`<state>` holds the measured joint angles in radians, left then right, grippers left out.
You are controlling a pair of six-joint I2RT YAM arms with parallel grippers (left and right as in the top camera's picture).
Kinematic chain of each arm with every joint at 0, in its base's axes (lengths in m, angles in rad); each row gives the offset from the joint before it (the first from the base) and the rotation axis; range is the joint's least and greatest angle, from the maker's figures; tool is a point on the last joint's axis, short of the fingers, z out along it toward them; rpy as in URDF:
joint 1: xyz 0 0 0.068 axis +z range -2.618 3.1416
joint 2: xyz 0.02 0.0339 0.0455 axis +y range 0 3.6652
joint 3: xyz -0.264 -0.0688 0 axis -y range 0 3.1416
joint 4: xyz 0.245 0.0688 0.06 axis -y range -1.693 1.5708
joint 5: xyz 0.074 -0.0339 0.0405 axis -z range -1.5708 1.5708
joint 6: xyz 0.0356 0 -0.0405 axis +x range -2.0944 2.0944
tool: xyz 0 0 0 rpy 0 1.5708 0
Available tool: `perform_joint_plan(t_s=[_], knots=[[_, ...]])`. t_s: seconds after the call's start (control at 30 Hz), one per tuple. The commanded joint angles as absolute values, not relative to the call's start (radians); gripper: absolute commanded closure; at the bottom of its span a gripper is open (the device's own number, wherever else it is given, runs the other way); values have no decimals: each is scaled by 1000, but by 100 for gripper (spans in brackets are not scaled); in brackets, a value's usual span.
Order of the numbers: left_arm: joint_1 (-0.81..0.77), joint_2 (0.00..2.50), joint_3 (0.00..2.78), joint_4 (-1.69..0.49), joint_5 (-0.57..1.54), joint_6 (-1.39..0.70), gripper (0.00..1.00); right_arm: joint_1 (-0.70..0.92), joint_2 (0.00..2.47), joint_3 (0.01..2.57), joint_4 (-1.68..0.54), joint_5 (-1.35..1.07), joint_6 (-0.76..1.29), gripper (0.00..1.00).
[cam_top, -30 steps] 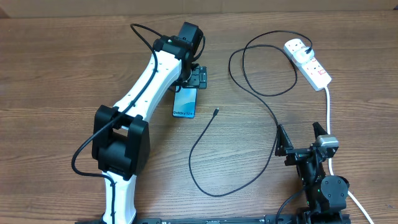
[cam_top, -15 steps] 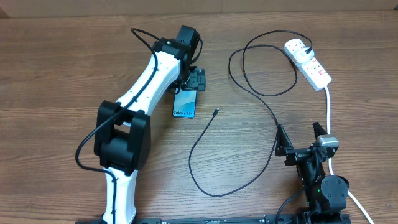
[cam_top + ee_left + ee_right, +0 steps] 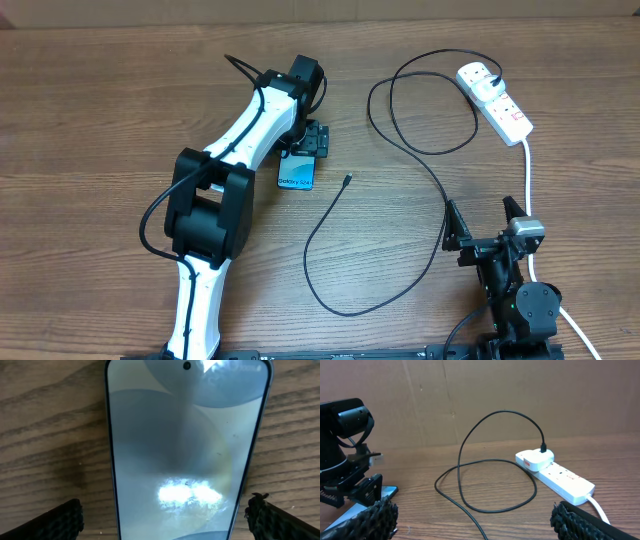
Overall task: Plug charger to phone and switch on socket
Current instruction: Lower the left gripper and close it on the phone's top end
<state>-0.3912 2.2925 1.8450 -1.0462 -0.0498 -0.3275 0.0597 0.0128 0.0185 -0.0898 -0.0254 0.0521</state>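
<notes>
Overhead cam: fixed above table, looks straight down, far off; takes in top from front edge to far edge. L wrist cam: points down, v. close over phone, screen fills middle of frame. R wrist cam: low nr front-right corner, faces far edge, approx level; shares socket + phone w/ overhead.

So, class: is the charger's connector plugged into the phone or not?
Not plugged in. The charger's connector tip lies loose on the table, beside the phone and apart from it.
</notes>
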Motion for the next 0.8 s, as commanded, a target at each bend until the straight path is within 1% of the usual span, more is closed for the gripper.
perform_joint_plan(t_s=[0.0,0.77], knots=[[-396,2304,1835,-1042,-46,-284,0,57,3,8,-84,-23,56,0],[-400,2346,1835,-1024,-62,-292,0,57,3,8,-84,-23,56,0]])
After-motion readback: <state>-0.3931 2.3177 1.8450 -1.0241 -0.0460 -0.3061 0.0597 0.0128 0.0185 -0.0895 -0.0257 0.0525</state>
